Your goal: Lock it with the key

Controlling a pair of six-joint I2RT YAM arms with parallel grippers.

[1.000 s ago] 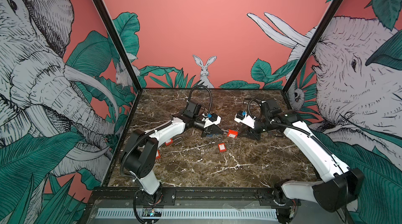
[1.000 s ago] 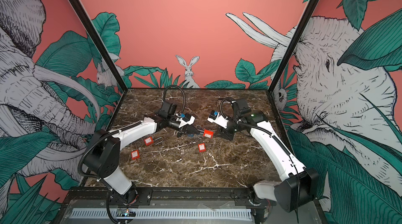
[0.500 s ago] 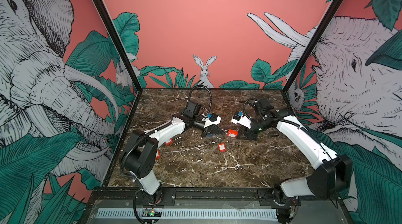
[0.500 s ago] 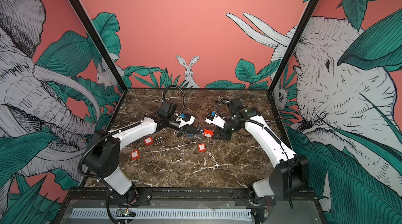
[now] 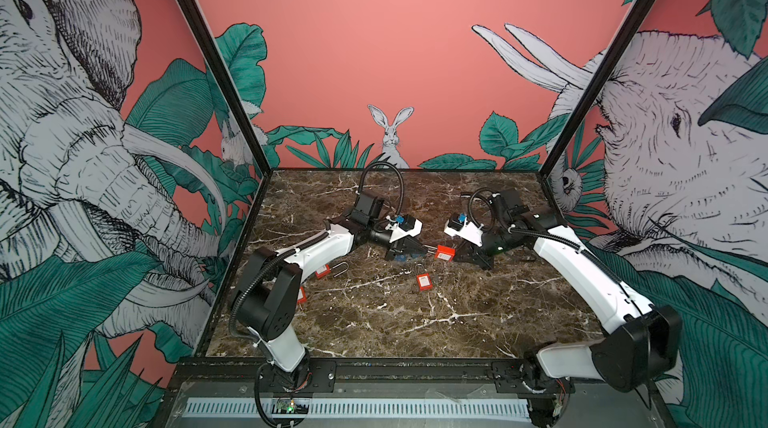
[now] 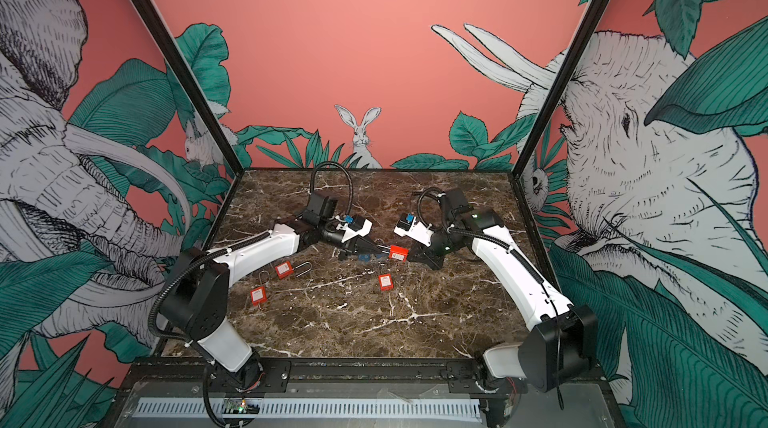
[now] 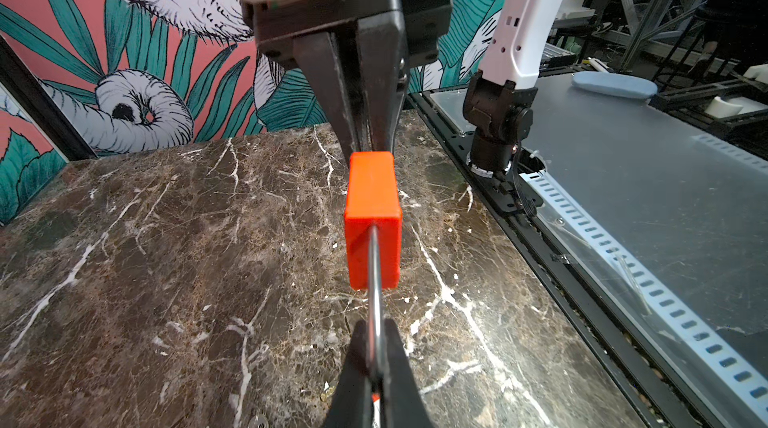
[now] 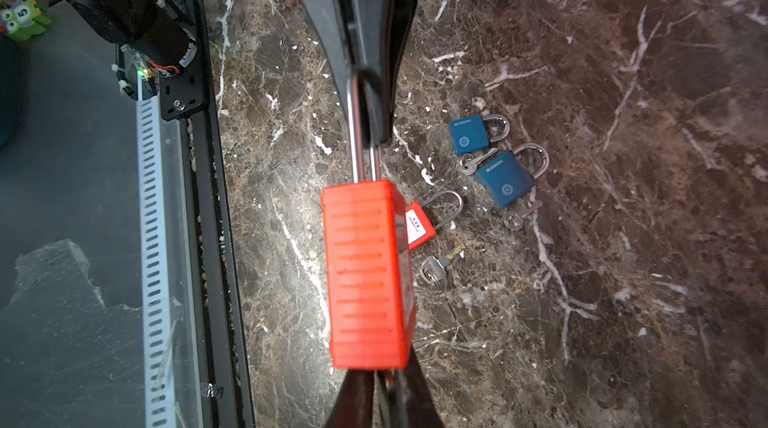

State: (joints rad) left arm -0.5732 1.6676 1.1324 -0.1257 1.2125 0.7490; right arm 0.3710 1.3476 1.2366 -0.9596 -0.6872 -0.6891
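A red padlock [image 5: 444, 252] [image 6: 397, 252] hangs above the marble table between my two grippers. My left gripper [image 7: 375, 338] [image 5: 428, 250] is shut on its steel shackle [image 7: 375, 280] [image 8: 360, 135]. The lock body [image 7: 372, 214] [image 8: 368, 276] points away from it toward my right gripper [image 8: 384, 376] [image 6: 411, 255]. The right gripper's fingers [image 7: 353, 114] are pressed together at the lock's keyhole end. A thin sliver of the key shows between them; the rest of the key is hidden.
Other red padlocks lie on the table [image 6: 385, 282] [image 6: 284, 269] [image 6: 258, 296]. Two blue padlocks [image 8: 469, 135] [image 8: 505, 179] with keys beside them, a red padlock [image 8: 419, 222] and a loose key [image 8: 434, 270] lie under the held lock. The table's front rail [image 8: 208, 197] runs close by.
My right gripper has slid left up to the padlock's keyhole end and its jaws have closed there. The left arm and the padlock have stayed still.
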